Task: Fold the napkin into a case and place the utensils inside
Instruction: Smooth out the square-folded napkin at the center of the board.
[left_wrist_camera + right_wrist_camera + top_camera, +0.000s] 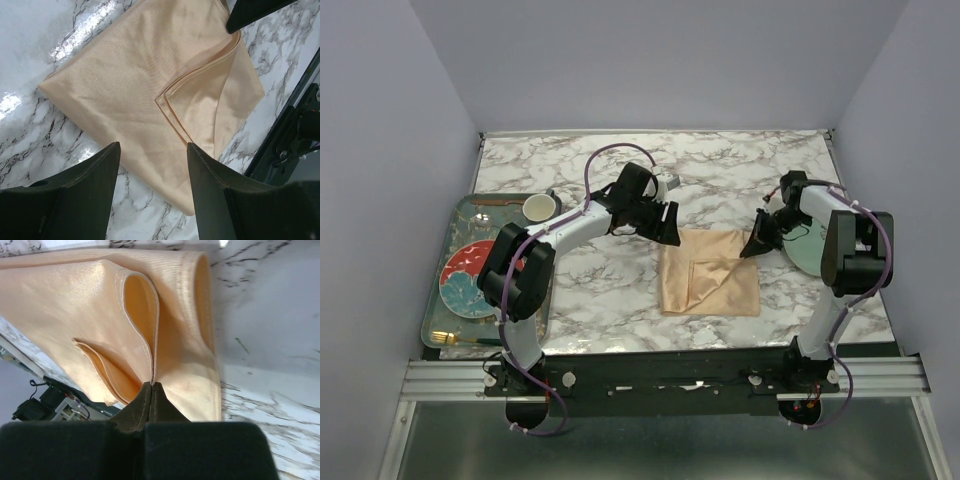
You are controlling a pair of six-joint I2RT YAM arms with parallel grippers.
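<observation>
1. The napkin (708,272) is lying on the marble surface (610,290), folded to a rough square of several layers. An inner corner of one layer is showing near its middle.
2. Your right hand (151,389) is sitting at the napkin's far right corner. Its jaws are pressing fully together and pinching the hemmed edge of the cloth. The layers next to the pinch are bowing open in loops instead of lying flat.
3. Your left hand (665,225) is hanging over the napkin's far left corner. Its jaws are standing partly apart with nothing between them but the view of the cloth below. The fingertips are not touching the cloth.
4. The utensils (455,340), gold-coloured, are lying well to the left of the napkin, on the near end of the grey tray (432,300).
5. The same tray is also carrying a red and blue plate (470,278) and a pale cup (539,207), both well apart from the napkin.
6. A pale green dish (805,262) is sitting just right of the napkin, partly hidden under your right arm.
</observation>
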